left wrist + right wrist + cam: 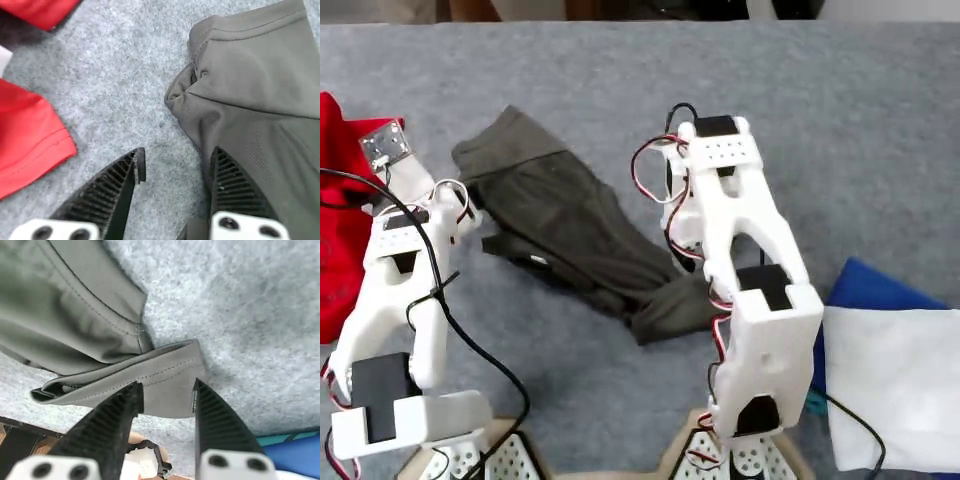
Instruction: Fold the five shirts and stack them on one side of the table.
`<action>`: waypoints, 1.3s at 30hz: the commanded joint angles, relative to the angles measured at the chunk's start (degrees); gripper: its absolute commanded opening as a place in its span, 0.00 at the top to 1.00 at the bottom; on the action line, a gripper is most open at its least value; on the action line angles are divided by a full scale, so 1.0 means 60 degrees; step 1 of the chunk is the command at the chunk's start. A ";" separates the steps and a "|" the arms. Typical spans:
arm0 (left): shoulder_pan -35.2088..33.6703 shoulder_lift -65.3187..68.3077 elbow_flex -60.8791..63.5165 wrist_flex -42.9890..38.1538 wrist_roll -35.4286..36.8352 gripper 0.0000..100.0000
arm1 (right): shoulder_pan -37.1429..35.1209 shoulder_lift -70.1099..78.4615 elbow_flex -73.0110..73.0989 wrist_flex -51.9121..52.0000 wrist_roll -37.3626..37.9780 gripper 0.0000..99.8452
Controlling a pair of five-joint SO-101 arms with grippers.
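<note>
Item: dark olive shirt, crumpled and unfolded on the grey table, lying between the two sets of fingers. Risk, as judged: either pinch may take one layer only, or miss the cloth, since the fabric is bunched in ridges. A lift from such a hold would drag the shirt into a tighter heap instead of spreading it flat. Second risk: the left fingers, on closing, could scrape the table covering, as just one of them is over cloth. Left fingers: wide apart, holding nothing; one stands over bare table, the other over the shirt's edge by a puckered seam; contact with the cloth cannot be told. Red shirt: on the outer side of the left fingers, apart from them. Right fingers: moderately apart, holding nothing; a doubled hem corner of the olive shirt lies in the gap between them; whether it is touched cannot be told. White shirt: folded, lying on a blue shirt, on the outer side of the right fingers, well apart from the olive shirt. Folding of the olive shirt judged not yet begun.
</note>
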 commanded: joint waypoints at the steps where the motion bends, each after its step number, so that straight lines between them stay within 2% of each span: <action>1: -0.0029 -0.0051 -0.0044 -0.0161 -0.0073 0.78 | 0.0300 0.0037 -0.0315 -0.0264 0.0044 0.83; 9: -0.0029 -0.0051 -0.0044 -0.0161 -0.0073 0.78 | 0.1150 0.1385 -0.0359 -0.0777 0.0454 0.84; 23: -0.0029 -0.0051 -0.0059 -0.0161 -0.0073 0.78 | -0.0095 0.1590 -0.0300 -0.0791 0.0454 0.84; 36: -0.0029 -0.0051 -0.0059 -0.0161 -0.0073 0.78 | -0.0110 0.2821 -0.0418 -0.0952 0.0498 0.84; 39: -0.0029 -0.0051 -0.0059 -0.0161 -0.0073 0.78 | -0.0095 0.2791 -0.0593 -0.0923 0.0498 0.92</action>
